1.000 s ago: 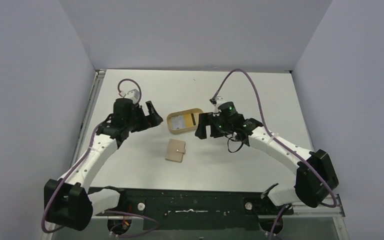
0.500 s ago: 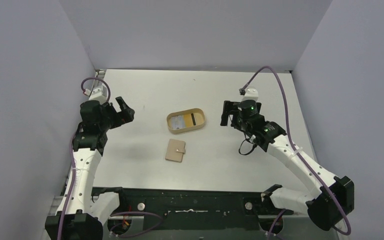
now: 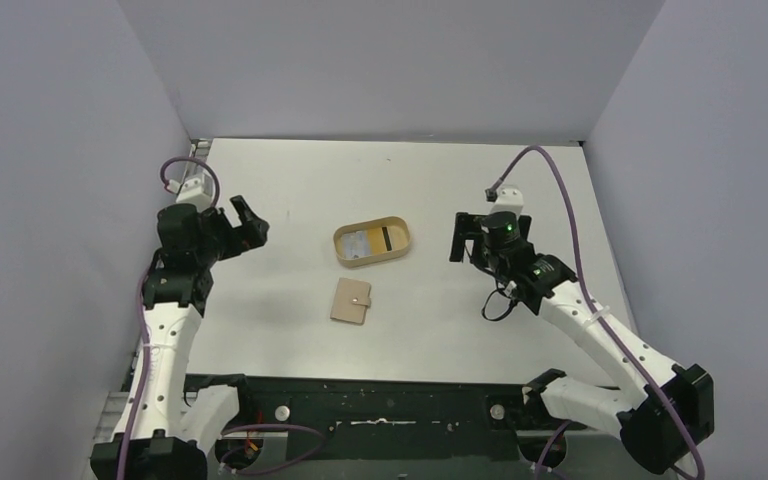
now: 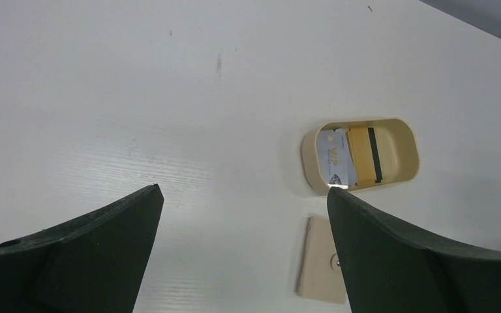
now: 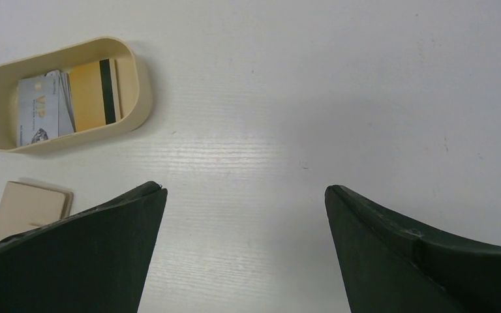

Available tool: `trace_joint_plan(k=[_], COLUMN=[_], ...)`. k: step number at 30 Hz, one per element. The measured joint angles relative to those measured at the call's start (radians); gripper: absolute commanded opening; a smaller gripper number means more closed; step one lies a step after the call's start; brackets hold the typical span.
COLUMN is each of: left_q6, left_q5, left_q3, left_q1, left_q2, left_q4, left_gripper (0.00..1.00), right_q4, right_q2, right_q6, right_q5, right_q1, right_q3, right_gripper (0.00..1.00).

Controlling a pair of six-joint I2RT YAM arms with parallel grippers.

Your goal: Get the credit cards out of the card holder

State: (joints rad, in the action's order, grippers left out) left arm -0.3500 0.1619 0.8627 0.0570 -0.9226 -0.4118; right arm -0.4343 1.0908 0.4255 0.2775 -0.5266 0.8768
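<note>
1. Both arms have pulled back from the middle since a second ago. The left end effector (image 3: 250,220) swung out to the left side and the right end effector (image 3: 459,238) to the right. Tray and wallet haven't shifted.
2. Left end effector (image 4: 244,192): jaws spread wide, nothing between them. It hangs over the bare white surface (image 3: 290,180), well apart from the tray.
3. Right end effector (image 5: 244,189): also spread wide and holding nothing, over bare surface, well apart from the tray.
4. We see the oval tan tray with a raised rim (image 3: 372,263) mid-surface, between the two end effectors.
5. Inside the tray, a pale blue-white plastic credit card (image 5: 39,111) marked "VIP" lies flat against a gold plastic credit card with a black stripe (image 5: 94,94). More pale edges show under the first; we can't count them.
6. The small flat tan leather-like card holder (image 3: 351,301) lies folded shut on the surface, snap button up. It sits just on the near side of the tray and doesn't touch it.
</note>
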Motion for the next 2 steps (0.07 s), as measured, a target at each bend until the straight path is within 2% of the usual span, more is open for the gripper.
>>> trace_joint_plan(k=[2], left_q6=[0.000], left_q5=[0.001], left_q3=[0.000], left_q1=[0.004], left_q2=[0.002], left_q4=[-0.002], left_gripper=[0.97], right_q4=[0.019], right_q2=[-0.008], right_q6=[-0.005], right_q5=[-0.016], right_q1=[0.008], right_q3=[-0.023], right_gripper=[1.00])
